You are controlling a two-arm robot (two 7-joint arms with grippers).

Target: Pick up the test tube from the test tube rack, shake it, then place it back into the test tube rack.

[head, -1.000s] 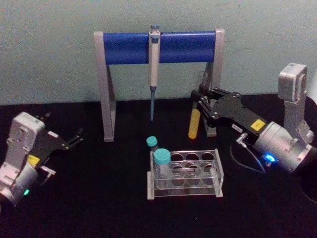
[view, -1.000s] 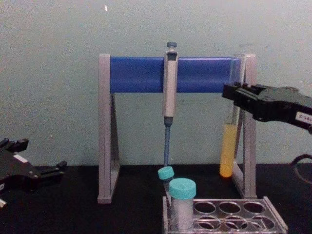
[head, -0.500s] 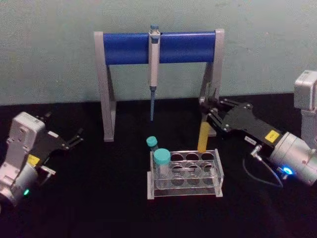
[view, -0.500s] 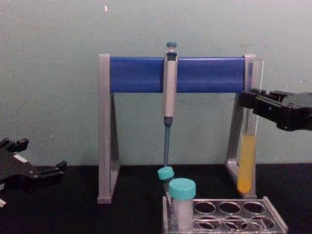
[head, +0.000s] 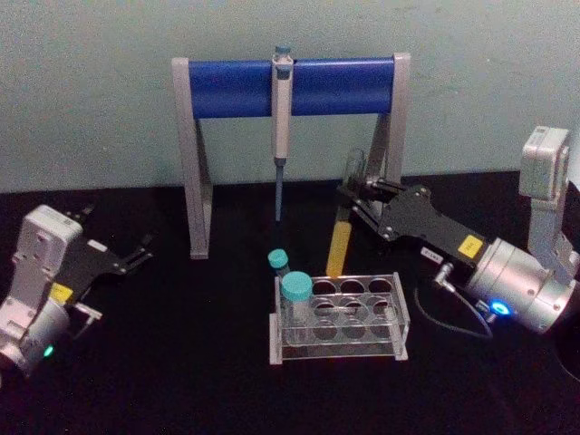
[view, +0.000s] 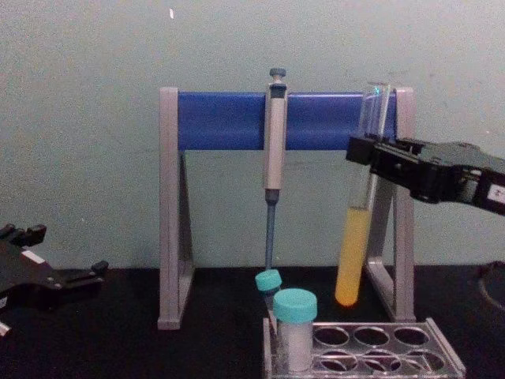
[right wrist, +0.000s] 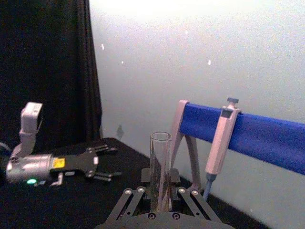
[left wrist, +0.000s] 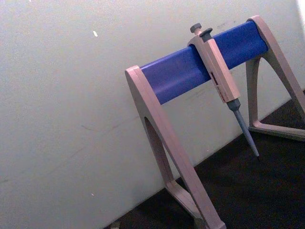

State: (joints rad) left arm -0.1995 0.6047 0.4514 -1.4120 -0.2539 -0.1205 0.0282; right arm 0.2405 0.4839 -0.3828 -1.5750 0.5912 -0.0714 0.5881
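My right gripper (head: pixel 349 195) is shut on the test tube (head: pixel 341 237) and holds it in the air, tilted, above the back row of the test tube rack (head: pixel 362 349). The tube is clear glass with yellow-orange liquid in its lower part. In the chest view the test tube (view: pixel 353 249) leans with its bottom toward the left, a little above the rack (view: pixel 379 351), and the right gripper (view: pixel 364 150) clamps its upper part. The right wrist view shows the tube's open mouth (right wrist: pixel 160 157) rising between the fingers of the gripper (right wrist: pixel 160 195). My left gripper (head: pixel 136 254) rests open at the left.
A grey-legged stand with a blue bar (head: pixel 227 88) stands behind the rack, and a grey pipette (head: pixel 282 109) hangs from it. Two teal-capped tubes (head: pixel 295 288) sit at the rack's left end. The stand's right leg (view: pixel 404 197) is close behind the held tube.
The right gripper has swung the test tube from beside the stand's right leg toward the left, and the tube now tilts slightly more than before. The left arm has not moved.
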